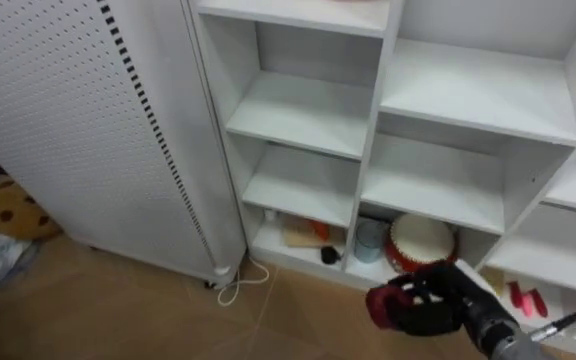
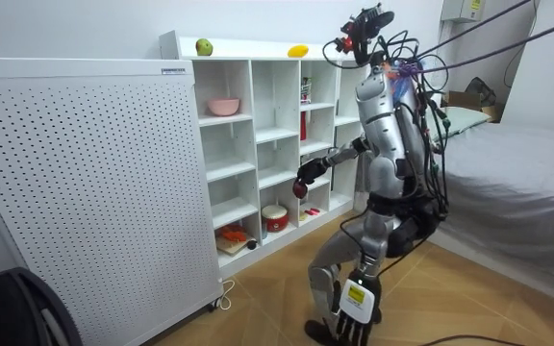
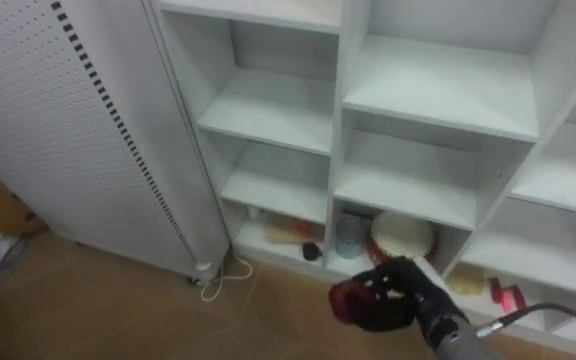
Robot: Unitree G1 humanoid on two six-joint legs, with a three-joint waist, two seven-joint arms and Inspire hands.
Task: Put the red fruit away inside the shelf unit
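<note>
Red fruit (image 1: 384, 306) is gripped in the right hand (image 1: 436, 300), whose dark fingers are curled round it, and it is held in the air in front of the closet (image 1: 373, 130), about level with its second-lowest row of compartments and clear of them. In the room view the robot is seen with knees bent before the closet, the right arm stretched toward it. A green fruit (image 2: 203, 46) and a yellow fruit (image 2: 298, 51) are set on top of the closet, well apart. A pink bowl (image 2: 224, 106) is placed in an upper compartment. A red-and-white round container (image 1: 420, 243) is kept in a bottom compartment, behind the held fruit. A perforated white panel (image 1: 68, 120) is stood against the closet's side
</note>
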